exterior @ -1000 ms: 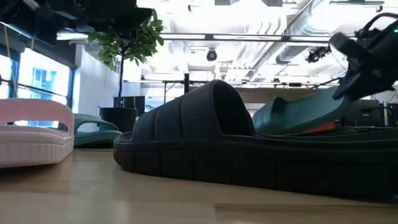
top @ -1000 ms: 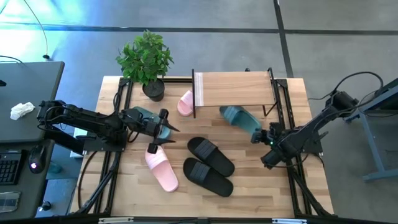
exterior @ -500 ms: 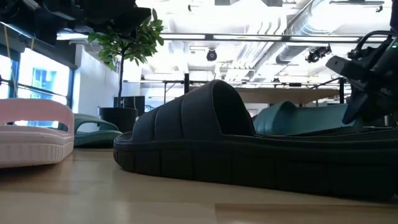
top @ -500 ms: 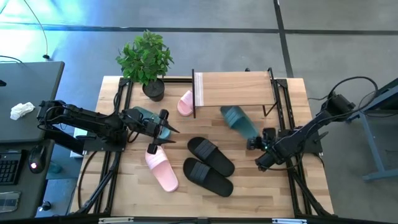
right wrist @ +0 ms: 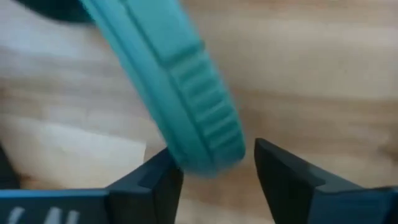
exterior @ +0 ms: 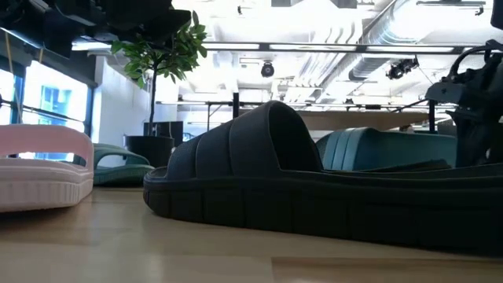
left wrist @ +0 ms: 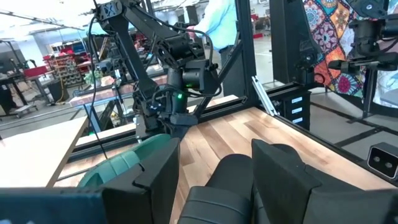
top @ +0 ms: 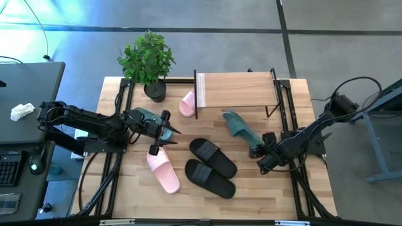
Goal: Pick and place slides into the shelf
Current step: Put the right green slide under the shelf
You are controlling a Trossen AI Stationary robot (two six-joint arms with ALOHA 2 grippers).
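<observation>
1. High view: the right gripper stands with fingers spread at the heel of a teal slide, which lies on the table just in front of the shelf, not on it. The left gripper holds part-open beside the second teal slide; grip not determinable.
2. Low view: a black slide fills the foreground; the teal slide is tipped on its side behind it.
3. Right wrist view: the heel sits between released fingers.
4. Judgement: placement incomplete. Next move requires re-gripping and lifting onto the board.
</observation>
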